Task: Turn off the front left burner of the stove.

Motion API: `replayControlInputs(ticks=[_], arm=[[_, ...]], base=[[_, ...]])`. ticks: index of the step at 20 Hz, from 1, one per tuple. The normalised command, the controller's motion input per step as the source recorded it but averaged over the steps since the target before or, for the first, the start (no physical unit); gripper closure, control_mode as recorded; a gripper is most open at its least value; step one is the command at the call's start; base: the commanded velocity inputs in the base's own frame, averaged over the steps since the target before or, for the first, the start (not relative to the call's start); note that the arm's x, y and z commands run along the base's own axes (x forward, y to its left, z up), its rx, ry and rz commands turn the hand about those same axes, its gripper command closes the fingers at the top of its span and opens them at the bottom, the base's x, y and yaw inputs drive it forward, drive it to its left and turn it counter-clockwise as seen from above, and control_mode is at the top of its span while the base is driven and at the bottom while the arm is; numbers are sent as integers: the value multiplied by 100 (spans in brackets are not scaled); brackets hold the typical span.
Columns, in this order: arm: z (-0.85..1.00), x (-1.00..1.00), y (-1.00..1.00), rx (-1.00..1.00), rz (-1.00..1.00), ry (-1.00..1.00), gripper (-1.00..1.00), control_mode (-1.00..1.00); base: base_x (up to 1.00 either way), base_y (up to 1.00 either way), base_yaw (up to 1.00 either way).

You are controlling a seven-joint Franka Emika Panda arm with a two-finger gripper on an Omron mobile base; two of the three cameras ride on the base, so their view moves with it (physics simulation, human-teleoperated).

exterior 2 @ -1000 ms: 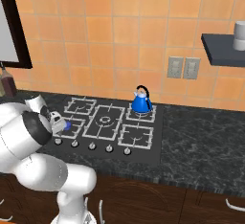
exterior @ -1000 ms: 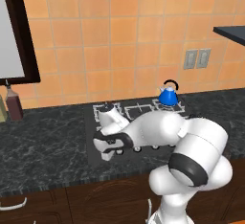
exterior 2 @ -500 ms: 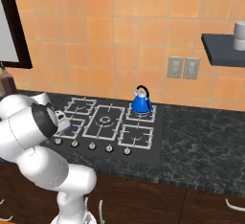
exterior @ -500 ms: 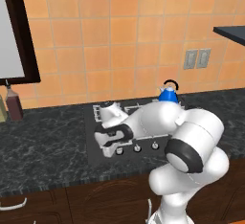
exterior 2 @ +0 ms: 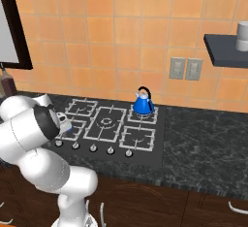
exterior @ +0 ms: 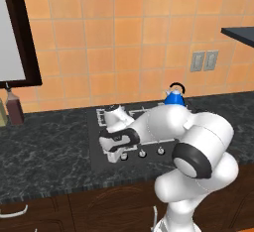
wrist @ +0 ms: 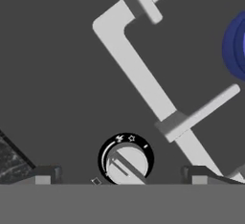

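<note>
The stove [exterior 2: 145, 155] is a black glass cooktop with light-grey grates and a row of silver knobs along its front. The front left burner [exterior 2: 76, 125] is partly hidden behind my arm; in the hand view its grate bars [wrist: 139, 82] cross the glass and its cap [wrist: 237, 46] glows blue at the right edge. My gripper [wrist: 122, 176] hangs open just above the leftmost knob [wrist: 127, 163], one fingertip [wrist: 45, 175] on either side and neither touching it. In the left base view the gripper [exterior: 115, 154] points down at the stove's front left corner.
A blue kettle [exterior 2: 143, 104] stands on the back right grate. The other knobs [exterior 2: 110, 150] run rightward along the stove front. A dark bottle [exterior: 14, 108] stands at the wall to the left. The dark stone counter [exterior: 44, 156] surrounds the stove.
The hand has shifted slightly right along the knob row, and the elbow has swung forward toward the stove. The gripper has stayed open.
</note>
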Motion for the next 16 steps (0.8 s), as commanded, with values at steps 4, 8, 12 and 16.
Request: replayControlInputs(ticks=[4, 8, 12, 16], arm=[[-3, -42, 0, 0, 3, -14, -100, -100], [0, -27, 0, 0, 2, -12, -100, -100], [-3, 28, 0, 0, 0, 5, -100, -100], [-6, 28, 0, 0, 0, 14, -100, -100]], base=[[0, 0, 0], [0, 0, 0], [0, 0, 0], [0, 0, 0]])
